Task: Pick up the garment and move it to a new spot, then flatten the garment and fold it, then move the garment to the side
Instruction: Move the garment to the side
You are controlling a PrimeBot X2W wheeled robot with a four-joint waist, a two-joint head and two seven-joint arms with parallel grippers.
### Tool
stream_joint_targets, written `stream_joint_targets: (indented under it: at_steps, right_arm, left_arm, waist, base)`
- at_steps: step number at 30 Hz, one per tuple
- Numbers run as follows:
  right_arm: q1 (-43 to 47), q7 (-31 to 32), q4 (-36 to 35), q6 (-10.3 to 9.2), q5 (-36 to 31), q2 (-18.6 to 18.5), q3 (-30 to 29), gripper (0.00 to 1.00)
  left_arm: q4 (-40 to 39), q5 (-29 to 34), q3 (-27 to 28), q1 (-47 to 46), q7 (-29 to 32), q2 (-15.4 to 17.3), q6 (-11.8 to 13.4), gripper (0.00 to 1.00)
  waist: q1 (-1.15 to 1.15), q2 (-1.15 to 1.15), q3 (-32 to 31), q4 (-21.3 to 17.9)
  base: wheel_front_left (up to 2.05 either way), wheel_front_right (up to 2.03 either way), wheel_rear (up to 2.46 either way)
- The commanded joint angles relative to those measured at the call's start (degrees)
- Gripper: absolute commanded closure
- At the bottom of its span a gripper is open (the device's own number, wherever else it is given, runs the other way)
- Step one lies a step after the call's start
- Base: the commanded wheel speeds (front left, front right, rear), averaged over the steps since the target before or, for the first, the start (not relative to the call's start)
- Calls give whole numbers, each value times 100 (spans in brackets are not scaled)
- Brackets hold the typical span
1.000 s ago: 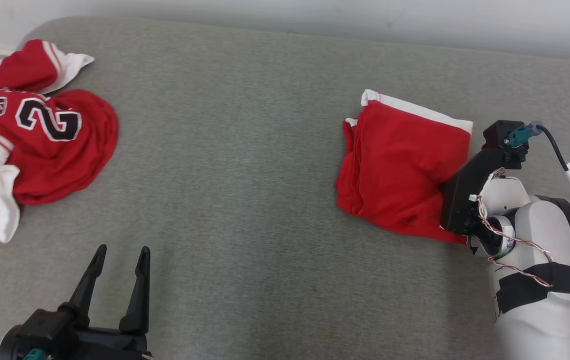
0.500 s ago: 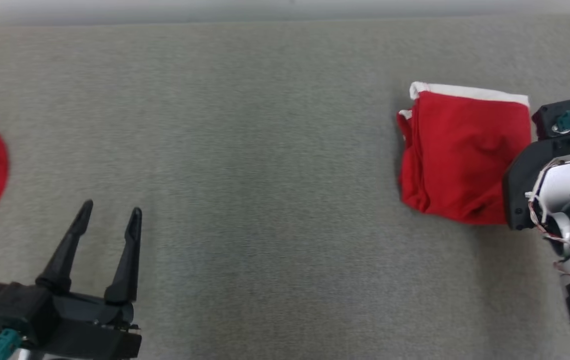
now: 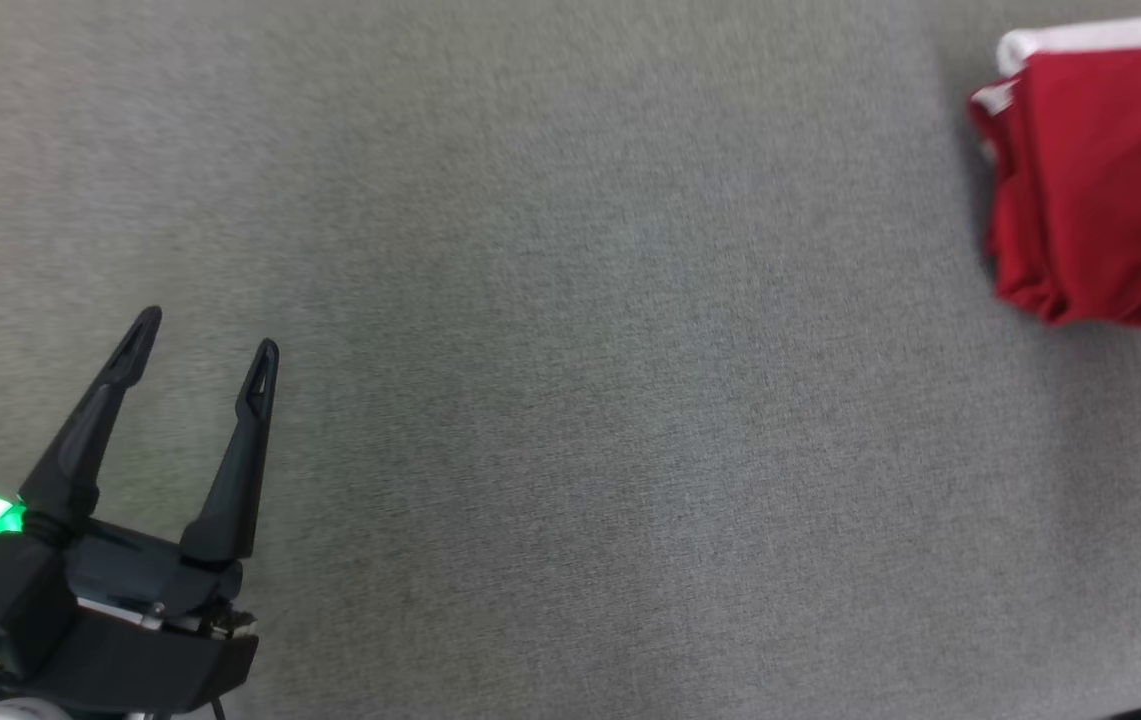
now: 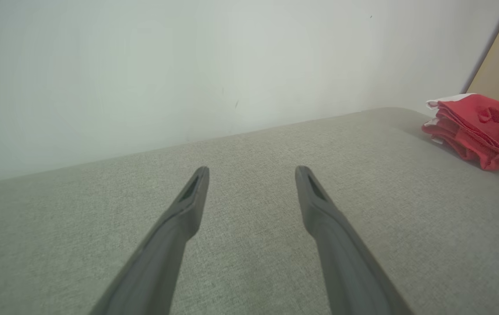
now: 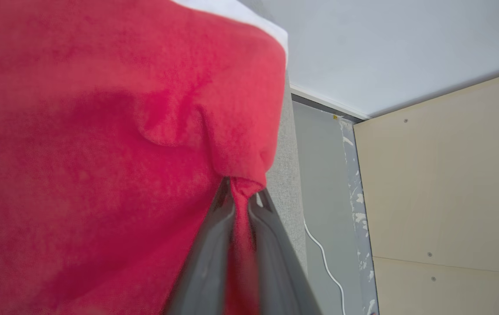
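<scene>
Head view shows a wide grey padded surface point(image 3: 570, 400) with the folded red garment point(image 3: 1100, 180), trimmed in white along its top, at the upper right edge of the frame and partly cut off by it. A second ago the garment lay nearer the middle right, with the pale right forearm beside it and a crumpled numbered jersey at the far left. The whole picture has since shifted, so the camera has turned. The gap between the garment and the jersey also widened before the jersey left the frame, so the garment itself is probably travelling sideways. The right wrist view shows the right gripper point(image 5: 242, 192) with its fingers pressed almost together on a pinch of red cloth at the garment's edge. The folded bulk spreads across the left of that frame, and a wall and a beige panel lie beyond. The left gripper point(image 3: 208, 334) sits at the lower left, fingers spread wide and holding nothing, above bare surface and well apart from the garment. Folding looks finished, and this appears to be the last step, moving the garment aside, with only the release left.
</scene>
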Motion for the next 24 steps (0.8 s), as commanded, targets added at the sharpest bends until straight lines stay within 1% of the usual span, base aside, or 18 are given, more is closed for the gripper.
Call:
stream_joint_targets:
  at_steps: [1,3,7,8,9,14,17,20,24]
  right_arm:
    - [-112,-103,44,-12,-30,-29,-57,100]
    - [-191,-375,192,-12,-113,-72,-169,100]
    - [-310,-859,417,-12,-256,-6,-363,100]
    - [-332,-963,461,-12,-308,4,-373,96]
    - [-367,-1254,503,-12,-387,26,-440,0]
    - [-412,-1904,629,-12,-683,128,-620,0]
    - [-420,-2122,708,-12,-811,255,-675,0]
    - [-290,-2441,711,-12,-786,347,-701,0]
    - [57,-2725,531,-12,-560,615,-688,0]
  left_arm:
    - [-48,31,7,-108,29,35,23,0]
    - [-130,44,23,-102,103,88,38,0]
    - [-208,21,71,-85,188,140,65,0]
    - [-222,12,75,-82,191,144,65,0]
    - [-222,1,63,-96,209,147,60,0]
    - [-130,-12,-22,-178,174,95,40,0]
    - [-27,-11,-59,-155,83,55,51,0]
    - [162,-25,-95,-76,-48,-19,68,0]
    - [546,-40,-180,123,-256,-158,107,0]
  waist:
    - [-1,-1,318,-232]
    - [-1,-1,395,-236]
    - [-1,-1,472,-229]
    - [-1,-1,480,-226]
    - [-1,-1,482,-205]
    - [-1,-1,398,-104]
    - [-1,-1,234,-24]
    - [-1,-1,-27,90]
    - [-1,-1,-505,245]
  base:
    - [0,0,0]
    - [0,0,0]
    - [0,0,0]
    - [0,0,0]
    - [0,0,0]
    - [0,0,0]
    - [0,0,0]
    - [0,0,0]
    - [0,0,0]
